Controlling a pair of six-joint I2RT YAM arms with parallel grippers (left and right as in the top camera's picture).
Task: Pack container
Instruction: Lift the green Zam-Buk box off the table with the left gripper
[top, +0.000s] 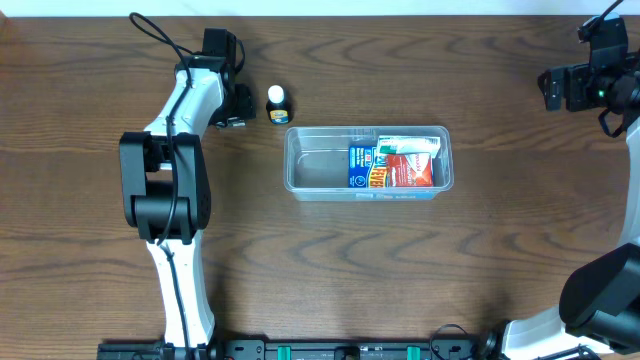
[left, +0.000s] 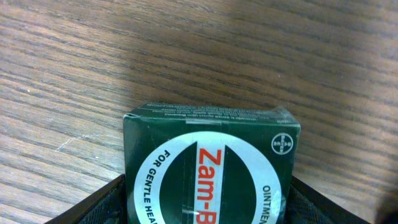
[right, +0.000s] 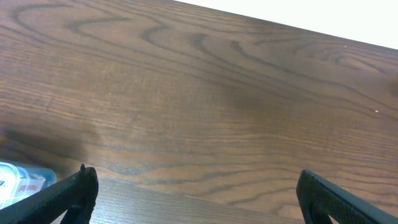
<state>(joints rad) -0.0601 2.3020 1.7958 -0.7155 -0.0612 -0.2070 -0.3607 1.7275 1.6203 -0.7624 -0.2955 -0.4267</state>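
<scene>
Left wrist view: left end effector (top: 231, 108) part open around a green Zam-Buk ointment box (left: 211, 155) on the bench (left: 93, 62). Container (top: 312, 168) sits well to its right. Likely next move: grip the box, carry it across and release it into the bare nearer half. Right end effector (right: 196, 185) is apart.

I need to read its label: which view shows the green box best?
Left wrist: the green box fills the frame, its label legible. Overhead, the left hand mostly hides it; the right wrist view lacks it.
</scene>
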